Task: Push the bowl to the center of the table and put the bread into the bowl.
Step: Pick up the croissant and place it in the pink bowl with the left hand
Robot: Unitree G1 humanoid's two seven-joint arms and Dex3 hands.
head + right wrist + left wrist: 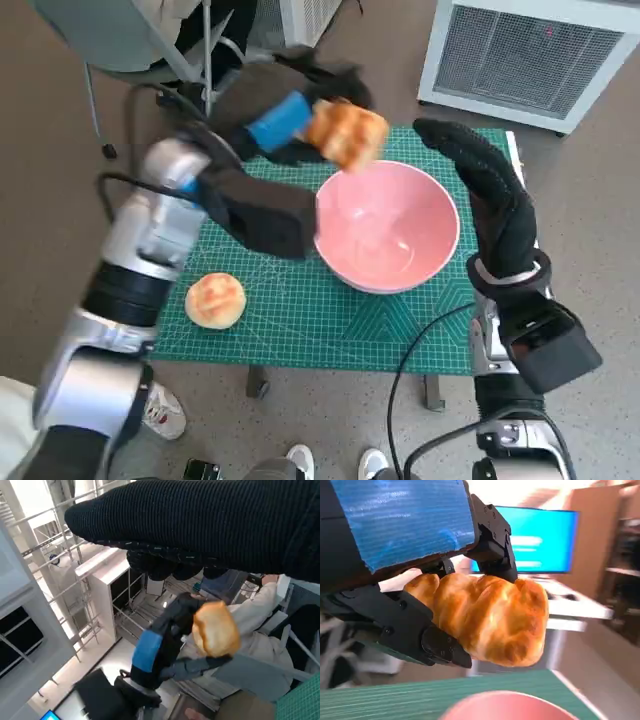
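You had the pink bowl (388,226) sitting near the middle of the frame on the green-matted counter (330,320), so the push looked done. Your left hand (275,125) clamped the bread (346,133) just above the bowl's upper rim, not yet released. Your right hand (485,195) hovered with fingers apart, holding nothing, at the bowl's right. A bun (215,300) lay lower left.

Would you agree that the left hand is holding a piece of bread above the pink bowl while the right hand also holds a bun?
Not quite. The left hand does hold the bread above the pink bowl, but the head view shows the right hand open and holding nothing beside the bowl; the bun lies on the green mat.
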